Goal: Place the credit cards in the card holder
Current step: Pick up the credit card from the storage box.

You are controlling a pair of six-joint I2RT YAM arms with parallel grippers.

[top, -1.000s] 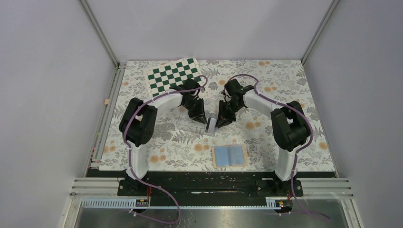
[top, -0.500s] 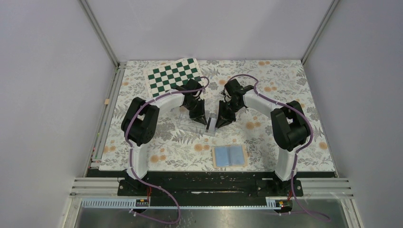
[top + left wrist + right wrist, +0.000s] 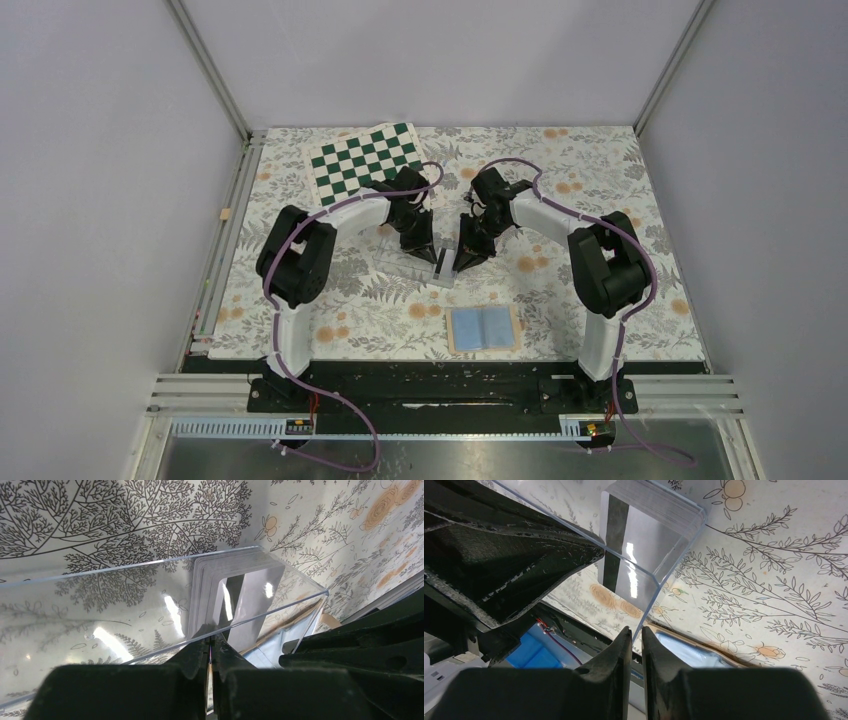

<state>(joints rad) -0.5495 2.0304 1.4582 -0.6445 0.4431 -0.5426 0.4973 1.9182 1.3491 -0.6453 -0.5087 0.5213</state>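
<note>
Near the middle of the floral tabletop [image 3: 600, 170] a clear box [image 3: 410, 262] stood with the credit cards [image 3: 240, 595] inside it, a tight stack lying flat against the box's right end, the top card showing a dark stripe down its pale face. Both arms reached in toward this box from either side. The left end effector [image 3: 209, 652] sat at the top rim of the box's long wall, just left of the stack, its fingers pressed together with only a hairline between them; whether the thin wall was caught in that line could not be told. The cards were just beyond its tips, behind the clear wall, apart from the fingers. The right end effector [image 3: 636, 635] was at the box's right end, its fingers a narrow slit apart, with the corner edge of the box running down into that slit; whether they clamped it could not be told. The stack lay just past those tips, inside the box. The card holder [image 3: 482, 328] lay open and flat, blue inside up, well apart from both end effectors, nearer the arm bases and a little to the right. A green-and-white checkerboard [image 3: 365, 160] lay at the far left.
</note>
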